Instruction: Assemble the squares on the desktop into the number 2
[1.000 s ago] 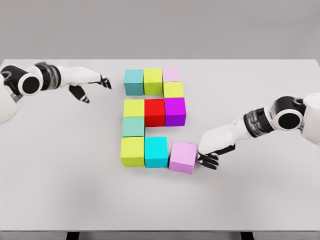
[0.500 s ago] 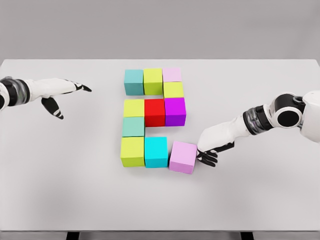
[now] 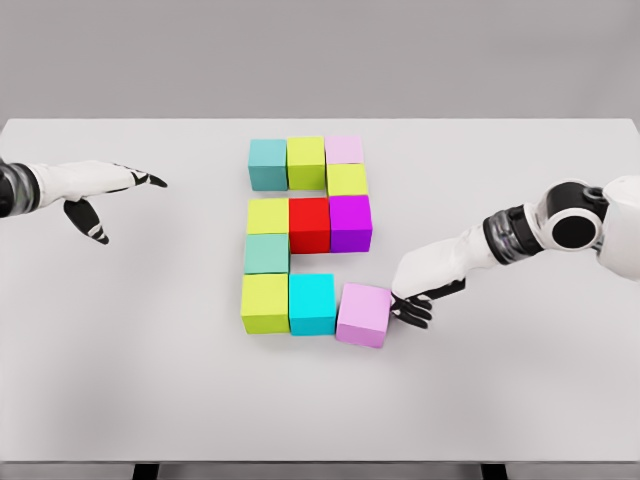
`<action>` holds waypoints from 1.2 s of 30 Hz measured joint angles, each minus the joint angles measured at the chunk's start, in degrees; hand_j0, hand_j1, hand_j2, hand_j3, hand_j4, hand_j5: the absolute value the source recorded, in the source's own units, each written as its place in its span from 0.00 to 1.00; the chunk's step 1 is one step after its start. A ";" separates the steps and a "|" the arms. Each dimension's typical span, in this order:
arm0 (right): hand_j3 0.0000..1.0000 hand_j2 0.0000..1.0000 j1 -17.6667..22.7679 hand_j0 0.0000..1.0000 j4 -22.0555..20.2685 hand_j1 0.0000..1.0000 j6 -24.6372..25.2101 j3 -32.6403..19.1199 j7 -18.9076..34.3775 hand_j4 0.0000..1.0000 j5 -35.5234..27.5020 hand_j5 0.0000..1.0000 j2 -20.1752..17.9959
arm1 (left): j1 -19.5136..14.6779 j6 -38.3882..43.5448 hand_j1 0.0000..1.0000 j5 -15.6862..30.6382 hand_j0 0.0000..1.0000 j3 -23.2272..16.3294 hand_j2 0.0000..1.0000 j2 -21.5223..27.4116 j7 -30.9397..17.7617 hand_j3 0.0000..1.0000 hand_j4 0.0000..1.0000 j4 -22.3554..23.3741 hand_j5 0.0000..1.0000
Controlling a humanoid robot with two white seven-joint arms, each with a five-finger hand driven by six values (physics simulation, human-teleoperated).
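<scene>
Right hand [image 3: 415, 305] touching pink cube's [image 3: 363, 314] right side

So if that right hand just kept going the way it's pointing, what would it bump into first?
The right hand points left, its fingers already at the pink cube. Beyond that cube sits the cyan cube.

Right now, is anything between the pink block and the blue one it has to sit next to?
Nothing visible. The pink block sits slightly askew, just right of the cyan block, with only a thin gap between them. The right hand is at its right side.
</scene>
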 measured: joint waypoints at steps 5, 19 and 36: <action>0.12 0.12 -0.18 0.12 0.51 0.12 0.04 -0.02 0.01 0.12 -0.10 0.12 0.32 | 0.53 -0.25 1.00 0.04 1.00 0.00 1.00 0.08 0.00 1.00 1.00 -0.39 1.00; 0.12 0.12 -0.79 0.12 1.20 0.12 0.01 -0.01 0.01 0.12 -0.05 0.12 1.11 | 0.88 -0.43 1.00 0.94 1.00 -0.08 1.00 1.12 0.00 1.00 1.00 -1.09 1.00; 0.13 0.13 -1.93 0.13 3.01 0.13 -0.01 0.01 0.00 0.13 0.19 0.13 1.20 | 1.58 -1.38 1.00 1.62 1.00 0.00 1.00 1.52 0.00 1.00 1.00 -0.94 1.00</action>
